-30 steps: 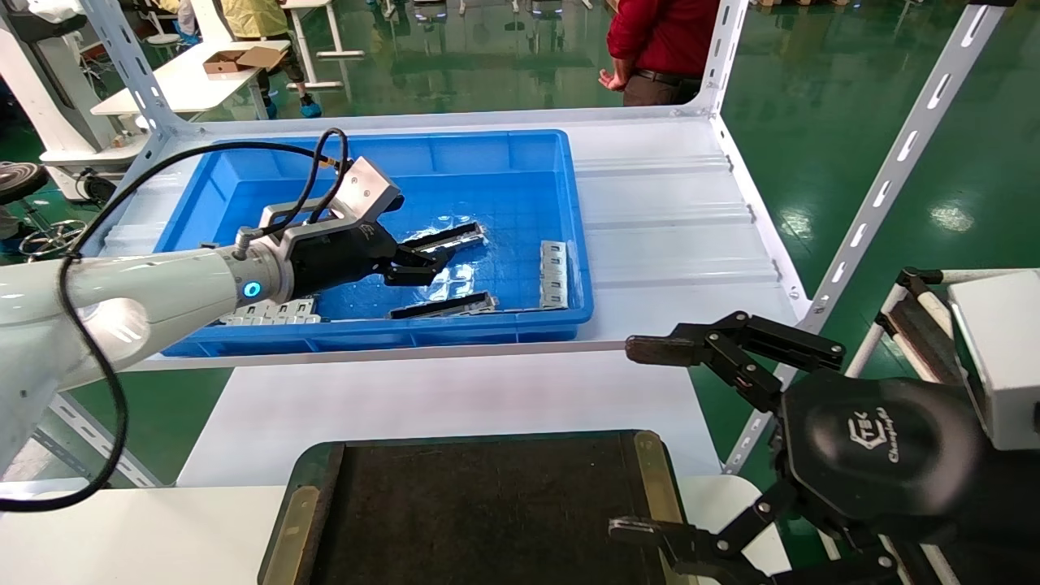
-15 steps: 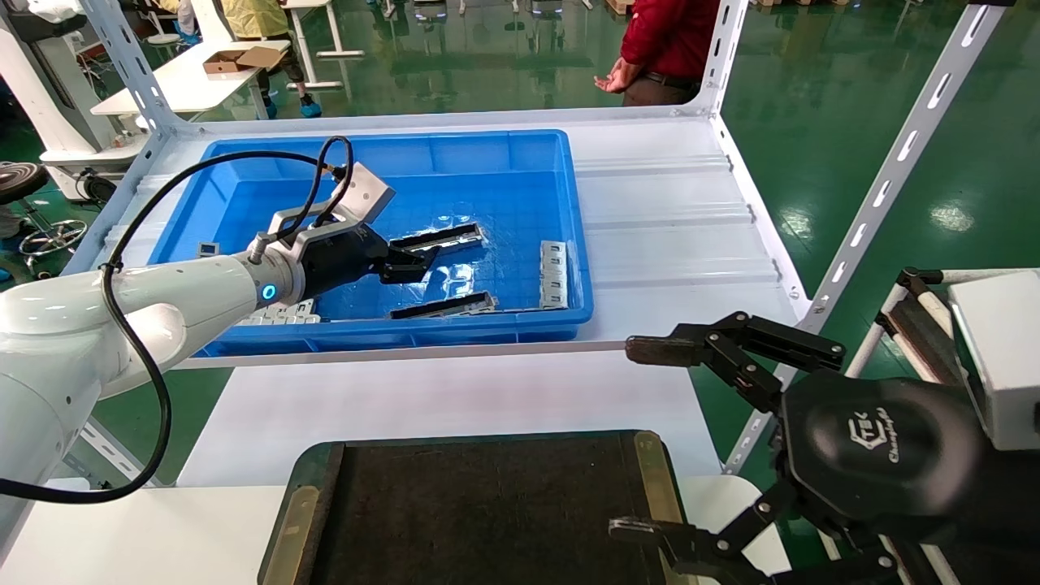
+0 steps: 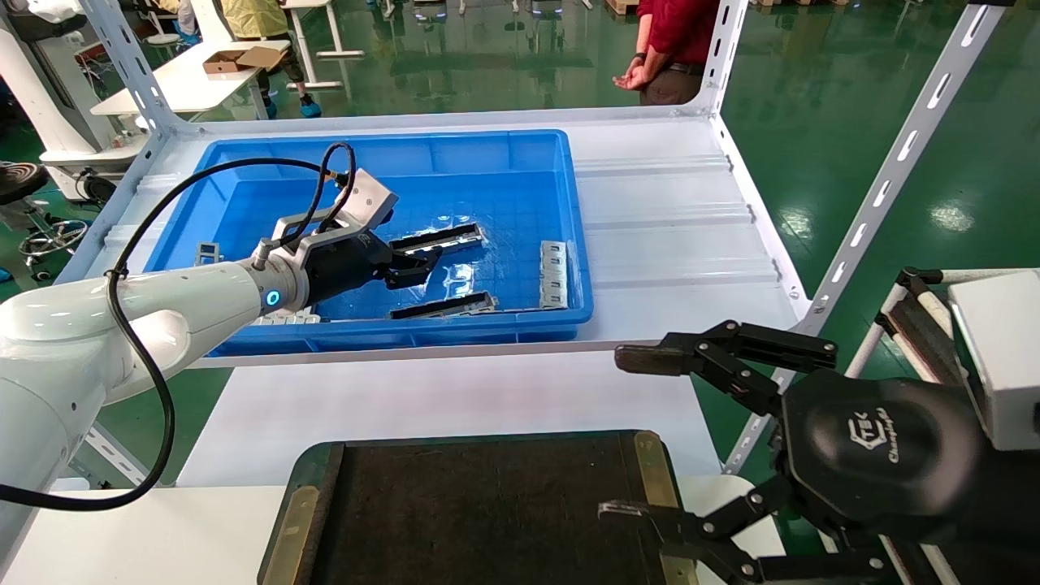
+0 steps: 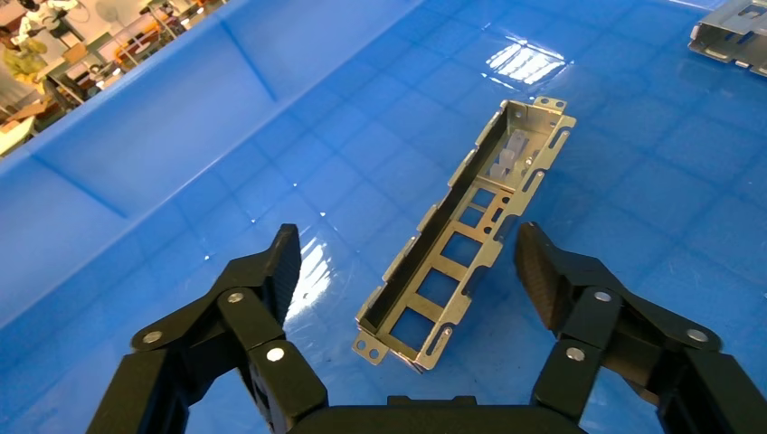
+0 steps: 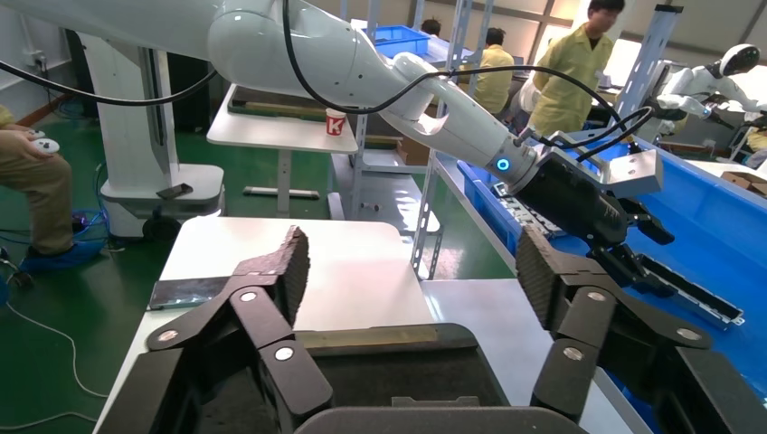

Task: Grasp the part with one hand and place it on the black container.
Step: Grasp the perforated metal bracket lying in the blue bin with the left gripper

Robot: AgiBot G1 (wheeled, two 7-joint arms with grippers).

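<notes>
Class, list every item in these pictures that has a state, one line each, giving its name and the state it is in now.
Left gripper: open, low inside the bin, fingers straddling the bar without touching.
Slim silver-grey metal bar with rectangular cutouts: lying flat on the bin floor, not grasped.
Deep blue plastic bin: holds several metal parts.
Flat black tray with dark-green rim: nothing on the part in view.
Right gripper: open, idle beside the tray.

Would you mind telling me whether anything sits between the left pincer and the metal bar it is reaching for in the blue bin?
Nothing visible does. The left pincer is open, its fingers on either side of the metal bar, which lies on the blue bin floor, with only bare floor between them.
</notes>
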